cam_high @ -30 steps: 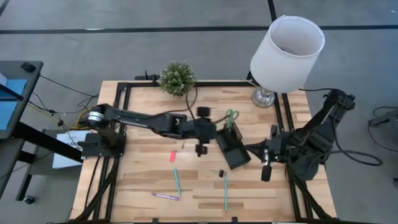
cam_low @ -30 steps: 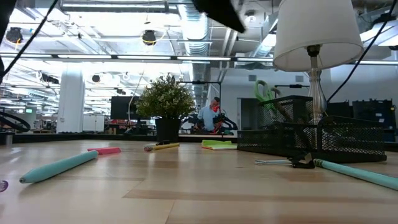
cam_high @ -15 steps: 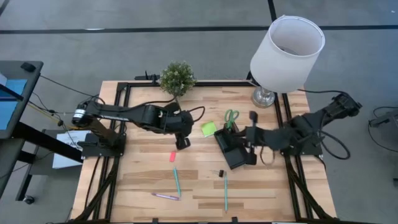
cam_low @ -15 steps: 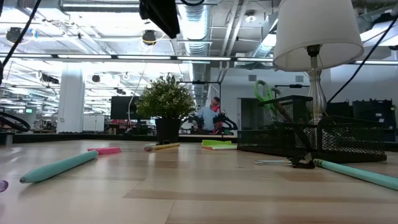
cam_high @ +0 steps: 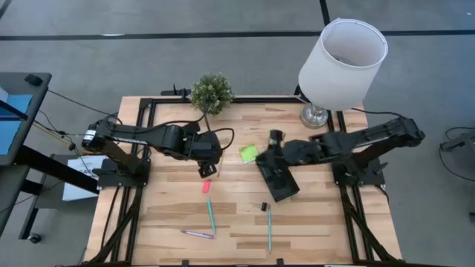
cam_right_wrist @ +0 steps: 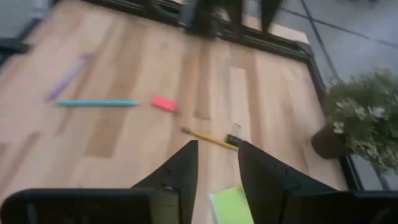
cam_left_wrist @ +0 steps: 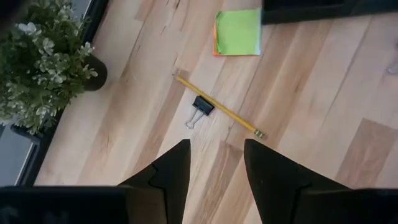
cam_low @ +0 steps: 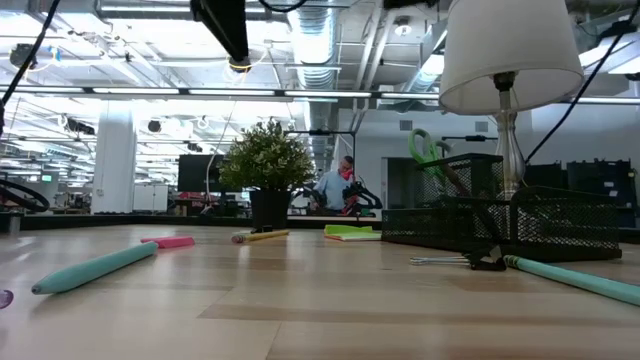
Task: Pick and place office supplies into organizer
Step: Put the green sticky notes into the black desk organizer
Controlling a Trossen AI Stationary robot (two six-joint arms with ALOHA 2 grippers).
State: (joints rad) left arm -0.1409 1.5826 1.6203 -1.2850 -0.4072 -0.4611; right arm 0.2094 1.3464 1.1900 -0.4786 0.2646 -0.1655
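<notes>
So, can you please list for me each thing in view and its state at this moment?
Left claw: open, empty, above the table.
Right claw: open, empty, near the sticky-note pad.
Organizer: on the table, scissors standing in it.
Scissors: upright, handles up.
Sticky-note pad: lying flat.
Pencil: lying flat beside the binder clip.
Binder clip: lying loose.
Pink eraser: lying flat.
</notes>
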